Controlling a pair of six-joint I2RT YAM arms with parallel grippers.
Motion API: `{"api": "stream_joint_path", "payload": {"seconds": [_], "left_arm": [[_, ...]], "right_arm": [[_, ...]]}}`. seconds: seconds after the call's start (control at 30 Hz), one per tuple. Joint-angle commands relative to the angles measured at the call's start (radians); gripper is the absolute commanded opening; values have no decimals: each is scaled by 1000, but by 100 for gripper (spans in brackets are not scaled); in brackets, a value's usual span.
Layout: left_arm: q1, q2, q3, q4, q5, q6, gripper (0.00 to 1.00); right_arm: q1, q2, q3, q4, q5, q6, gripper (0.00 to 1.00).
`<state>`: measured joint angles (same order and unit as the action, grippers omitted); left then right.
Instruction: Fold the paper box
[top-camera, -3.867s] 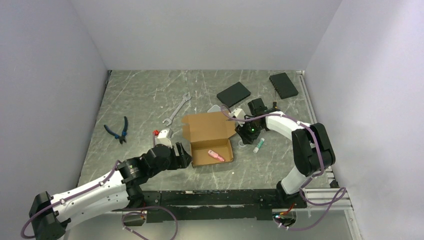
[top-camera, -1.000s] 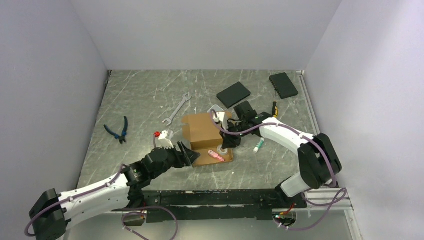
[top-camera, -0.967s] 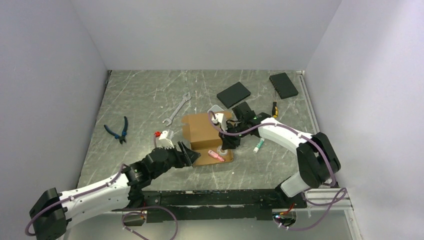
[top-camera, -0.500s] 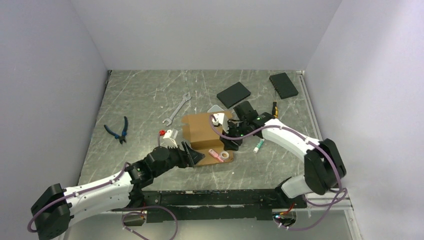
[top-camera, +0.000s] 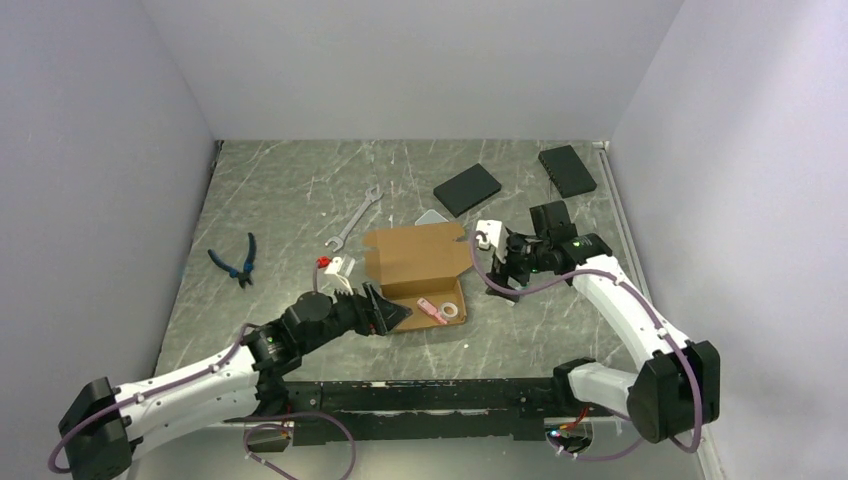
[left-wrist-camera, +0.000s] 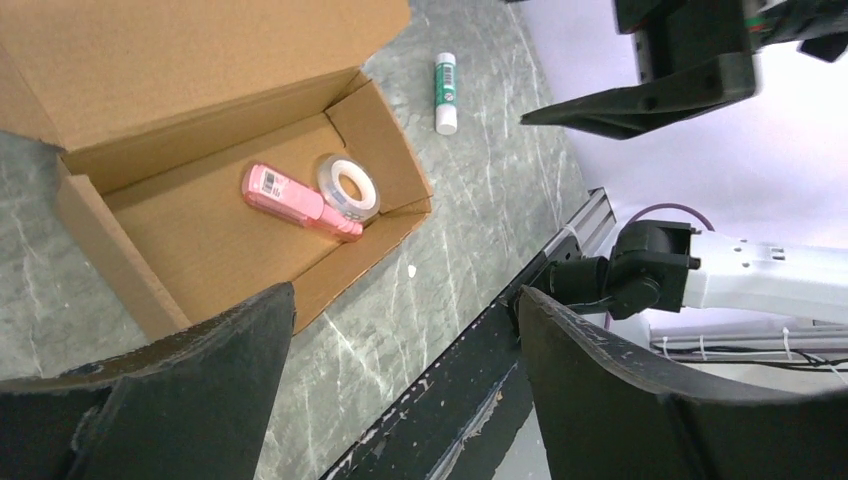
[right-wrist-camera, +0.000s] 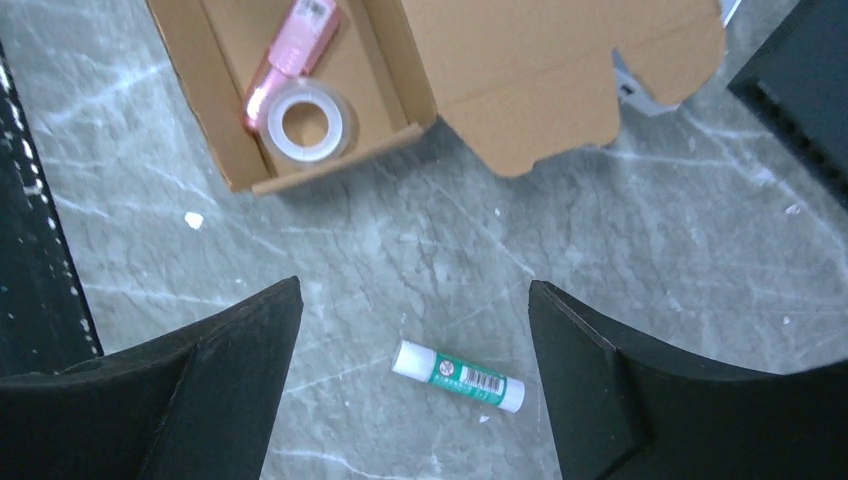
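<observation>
The plain brown corrugated cardboard box lies open at the middle of the grey marbled table, the left gripper spread wide at its near-left corner, the right gripper wide above a white glue stick to its right, a clear tape roll and pink pen inside.

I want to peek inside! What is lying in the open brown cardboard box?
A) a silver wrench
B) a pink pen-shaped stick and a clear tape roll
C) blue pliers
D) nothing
B: a pink pen-shaped stick and a clear tape roll lie inside the brown cardboard box.
</observation>
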<state>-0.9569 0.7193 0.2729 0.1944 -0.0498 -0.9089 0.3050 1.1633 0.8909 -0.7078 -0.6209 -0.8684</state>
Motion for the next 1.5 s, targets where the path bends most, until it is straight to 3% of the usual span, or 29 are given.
{"api": "stream_joint_path", "payload": {"seconds": [0.0,0.1,0.2,0.33,0.67,0.97,1.47], "left_arm": [[4,-62,50,-53,-16,58,89],[4,-90,43,-85,-32,72,91],[3,-113,15,-77,-8,56,91],[4,-141,-15,-73,13,30,90],[4,-171,17,-193,14,35,90],[2,-226,-4,-243,2,9,89],[3,-144,8,-202,32,18,89]], "right_arm": [[-61,32,-33,-38,-48,-137,88],[-118,54,-58,-76,-77,-235,88],[-136,54,-122,-210,-79,-576,95],[-138,70,-157,-212,-32,-689,97],[-136,229,-63,-164,129,-757,94],[-136,299,-61,-67,229,-695,81],[-138,388,-54,-6,299,-584,57]]}}
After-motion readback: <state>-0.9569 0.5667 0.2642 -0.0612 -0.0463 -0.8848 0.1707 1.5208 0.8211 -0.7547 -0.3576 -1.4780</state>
